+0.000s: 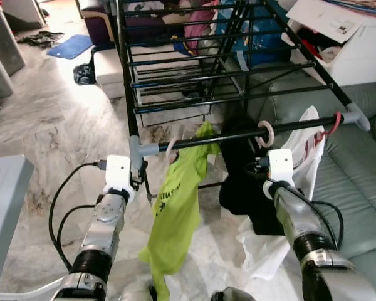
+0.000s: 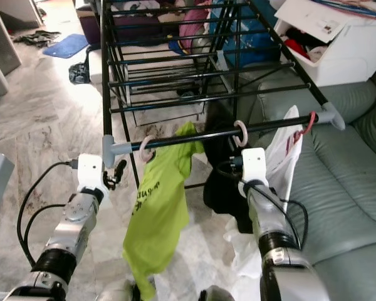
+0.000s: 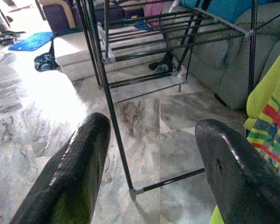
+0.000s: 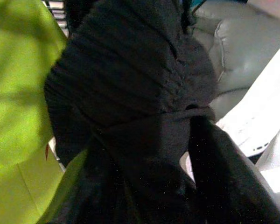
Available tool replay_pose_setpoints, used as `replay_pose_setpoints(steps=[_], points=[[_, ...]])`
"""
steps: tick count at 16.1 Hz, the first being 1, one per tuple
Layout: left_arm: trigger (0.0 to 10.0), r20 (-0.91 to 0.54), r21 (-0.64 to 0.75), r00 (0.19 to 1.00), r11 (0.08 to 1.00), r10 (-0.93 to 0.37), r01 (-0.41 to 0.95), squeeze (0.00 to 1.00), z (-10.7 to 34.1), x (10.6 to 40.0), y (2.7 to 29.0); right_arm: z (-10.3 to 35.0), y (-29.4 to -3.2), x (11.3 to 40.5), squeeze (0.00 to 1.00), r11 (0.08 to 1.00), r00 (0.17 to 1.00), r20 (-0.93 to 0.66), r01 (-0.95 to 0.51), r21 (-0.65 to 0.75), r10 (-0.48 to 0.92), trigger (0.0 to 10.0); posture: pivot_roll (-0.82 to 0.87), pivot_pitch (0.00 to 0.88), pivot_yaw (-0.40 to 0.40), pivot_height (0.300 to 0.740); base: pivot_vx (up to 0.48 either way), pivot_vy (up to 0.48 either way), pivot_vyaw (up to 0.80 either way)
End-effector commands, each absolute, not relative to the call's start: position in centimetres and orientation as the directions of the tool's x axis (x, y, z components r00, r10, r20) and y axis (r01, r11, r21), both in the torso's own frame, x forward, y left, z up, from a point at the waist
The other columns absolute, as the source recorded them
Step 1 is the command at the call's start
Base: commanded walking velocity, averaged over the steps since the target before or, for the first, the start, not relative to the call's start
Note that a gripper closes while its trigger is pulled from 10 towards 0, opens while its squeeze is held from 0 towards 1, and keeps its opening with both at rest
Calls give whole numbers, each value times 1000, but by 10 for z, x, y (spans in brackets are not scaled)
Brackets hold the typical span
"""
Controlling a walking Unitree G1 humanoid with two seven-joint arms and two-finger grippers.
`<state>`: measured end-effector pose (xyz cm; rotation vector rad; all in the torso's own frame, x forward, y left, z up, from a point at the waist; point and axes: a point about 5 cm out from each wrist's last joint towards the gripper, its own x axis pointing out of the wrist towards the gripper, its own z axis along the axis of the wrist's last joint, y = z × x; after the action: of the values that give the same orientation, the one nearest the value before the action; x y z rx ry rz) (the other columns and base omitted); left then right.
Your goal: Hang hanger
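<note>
Rubbery black fingers [image 3: 70,172] of my left gripper [image 3: 151,175]: apart, empty. Right gripper [image 4: 177,186]: pressed into ribbed black garment [image 4: 130,79], state untellable. Lime shirt [image 1: 175,207] on thin metal rail [image 1: 238,136].

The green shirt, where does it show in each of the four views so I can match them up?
Left eye view: green shirt hangs from the rail, centre, left of the black garment.
Right eye view: centre-left, under the same rail.
Left wrist view: a strip at the right edge, past the open left gripper.
Right wrist view: along the left side, beside the black garment.
Shared landmark: the black garment next to it, in all but the left wrist view.
</note>
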<state>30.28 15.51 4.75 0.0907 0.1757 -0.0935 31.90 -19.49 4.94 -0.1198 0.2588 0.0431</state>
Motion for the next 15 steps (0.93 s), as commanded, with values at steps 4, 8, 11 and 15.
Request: replay_pose_setpoints(steps=[4, 8, 11, 15], points=[[10000, -197, 76, 978, 994, -65, 81, 0, 43, 298, 161, 54, -178, 306, 1000, 989, 986, -165, -58, -136, 35, 10000, -31, 0, 29, 740, 0, 0, 0], [10000, -155, 130, 985, 987, -72, 93, 0, 51, 302, 159, 64, -176, 296, 1000, 988, 999, -43, 13, -157, -20, 10000, -20, 0, 17, 740, 0, 0, 0], [10000, -154, 115, 985, 988, -82, 100, 0, 52, 298, 157, 72, -181, 290, 1000, 980, 998, 12, 68, -187, -67, 10000, -20, 0, 29, 740, 0, 0, 0], [10000, -156, 119, 980, 983, -122, 141, 0, 52, 285, 156, 77, -184, 276, 1000, 963, 996, 50, 87, -257, -76, 10000, -28, 0, 44, 740, 0, 0, 0]])
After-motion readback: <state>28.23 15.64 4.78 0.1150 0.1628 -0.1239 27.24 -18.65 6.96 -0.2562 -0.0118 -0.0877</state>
